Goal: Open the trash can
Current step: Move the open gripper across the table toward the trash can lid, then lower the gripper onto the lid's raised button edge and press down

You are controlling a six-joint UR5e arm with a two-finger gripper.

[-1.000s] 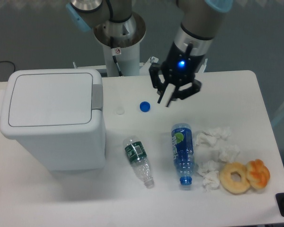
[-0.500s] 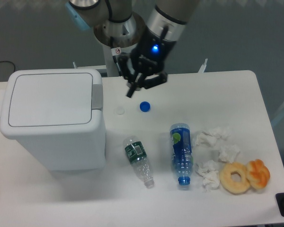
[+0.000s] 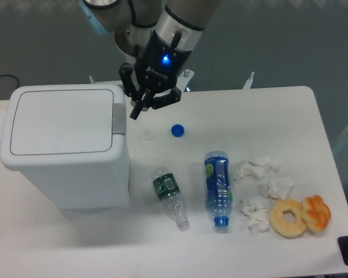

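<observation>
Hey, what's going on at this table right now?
A robot arm's gripper hovers beside the grey push tab of a white trash can, whose lid is shut. It holds nothing and its jaws look nearly closed. Litter lies on the table: two plastic bottles, a blue cap, crumpled tissues and two donuts.

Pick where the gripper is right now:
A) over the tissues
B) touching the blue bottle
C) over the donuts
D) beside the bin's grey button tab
D: the gripper hangs just right of the grey tab on the closed trash can, far from the food and bottles.
</observation>
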